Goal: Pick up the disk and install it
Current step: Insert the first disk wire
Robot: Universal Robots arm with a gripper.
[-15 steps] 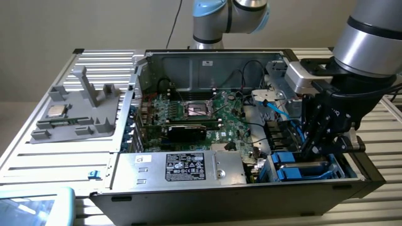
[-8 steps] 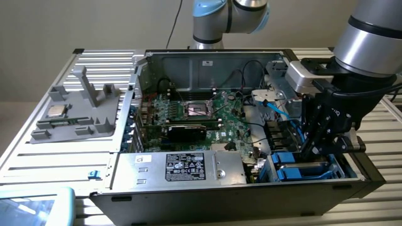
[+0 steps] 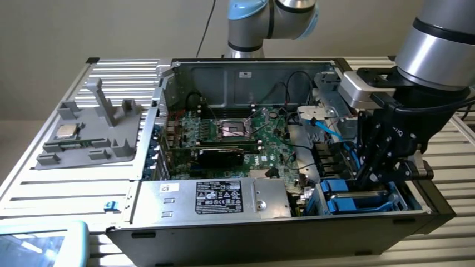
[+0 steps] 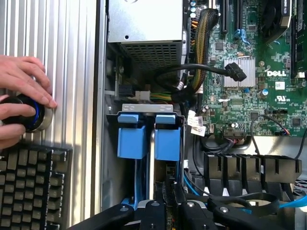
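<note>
Open computer case [image 3: 222,67] on slatted table [image 3: 44,189]; black gripper [image 3: 371,178] lowered into the drive bay, just above the blue-framed disk [image 3: 356,201]. Processor chip [image 3: 68,132] on grey fixture [image 3: 97,128].

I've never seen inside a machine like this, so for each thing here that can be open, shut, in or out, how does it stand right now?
computer case: side open, insides showing
disk: standing on edge in the drive bay beside a second blue frame
claw: lowered into the drive bay, over the disk
processor chip: out of the computer, lying on the grey stand
processor socket: empty
hand: resting on a round knob
</note>
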